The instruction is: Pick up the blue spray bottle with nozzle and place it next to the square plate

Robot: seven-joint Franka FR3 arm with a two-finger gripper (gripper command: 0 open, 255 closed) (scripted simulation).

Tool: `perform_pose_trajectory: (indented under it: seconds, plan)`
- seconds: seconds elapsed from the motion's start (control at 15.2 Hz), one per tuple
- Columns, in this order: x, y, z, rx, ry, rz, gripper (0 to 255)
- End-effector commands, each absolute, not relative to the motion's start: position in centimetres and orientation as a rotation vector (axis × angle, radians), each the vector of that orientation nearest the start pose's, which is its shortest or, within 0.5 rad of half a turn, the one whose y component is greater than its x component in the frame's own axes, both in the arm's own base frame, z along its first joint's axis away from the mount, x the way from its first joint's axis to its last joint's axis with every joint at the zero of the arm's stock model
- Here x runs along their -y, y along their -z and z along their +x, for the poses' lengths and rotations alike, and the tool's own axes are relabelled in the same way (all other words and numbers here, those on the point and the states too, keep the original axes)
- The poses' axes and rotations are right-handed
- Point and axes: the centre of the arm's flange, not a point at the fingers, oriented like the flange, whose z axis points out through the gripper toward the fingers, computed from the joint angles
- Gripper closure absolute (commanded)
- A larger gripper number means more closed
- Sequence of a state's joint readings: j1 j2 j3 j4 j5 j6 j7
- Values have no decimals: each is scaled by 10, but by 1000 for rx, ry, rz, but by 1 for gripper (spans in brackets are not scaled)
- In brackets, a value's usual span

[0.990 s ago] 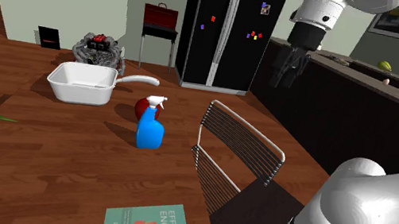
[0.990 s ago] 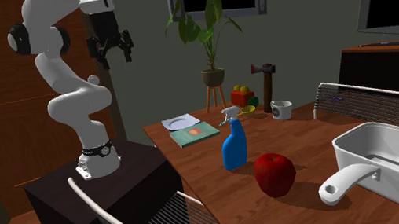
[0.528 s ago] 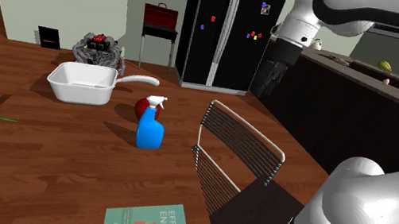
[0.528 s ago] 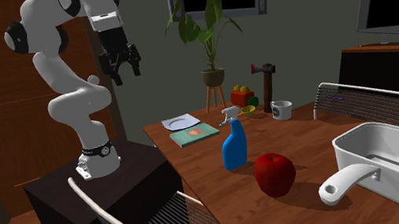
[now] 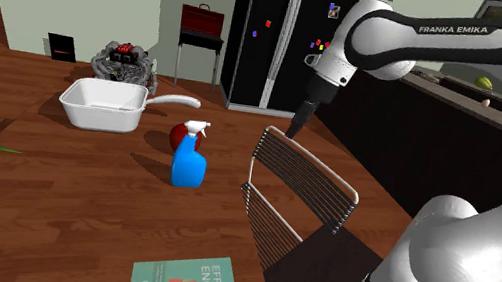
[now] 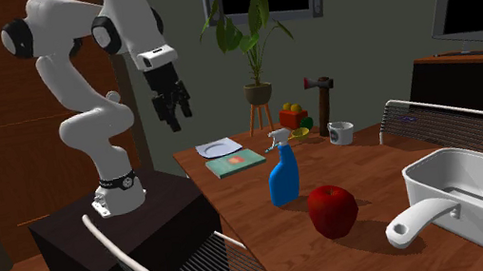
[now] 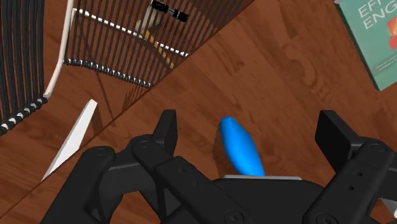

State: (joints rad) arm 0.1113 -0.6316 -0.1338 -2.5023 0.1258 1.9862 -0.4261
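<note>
**Approach stage.** The pincer (image 5: 293,131) hangs high over the edge of the wooden worktop (image 5: 62,179), by a wire-backed chair (image 5: 298,187). It is well apart from the blue spray bottle (image 5: 188,165). Its fingers stand wide apart and hold nothing.

In the wrist view the bottle's blue body appears far below, between the fingers and touching neither. This suggests the hand is being lined up over the bottle for a descent.

The bottle stands upright, nozzle on top, near a red apple (image 5: 177,135) and a white handled pan (image 5: 102,106). The apple's closeness may crowd one finger during the grasp.

The square plate (image 6: 219,148), which marks the goal, lies at the worktop's end nearest the stand (image 6: 117,228), just beside a teal book (image 6: 236,162). Bare wood around the plate appears to leave room to set the bottle down.

**Room.** There is a black fridge (image 5: 279,38) dotted with magnets, a potted plant (image 6: 251,42) on a small stool, and a dark screen (image 6: 481,2) on the wall.
</note>
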Motion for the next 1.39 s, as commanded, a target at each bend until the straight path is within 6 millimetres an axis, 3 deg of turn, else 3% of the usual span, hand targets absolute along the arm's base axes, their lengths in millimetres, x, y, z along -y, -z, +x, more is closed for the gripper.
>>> perform_pose_trajectory:
  seconds: [0.0,0.59,1.32]
  plan:
    - [4,-487,390,652,263,-2883,0]
    - [-25,-410,466,1034,418,-2716,0]
    - [-88,-335,553,1443,585,-2454,0]
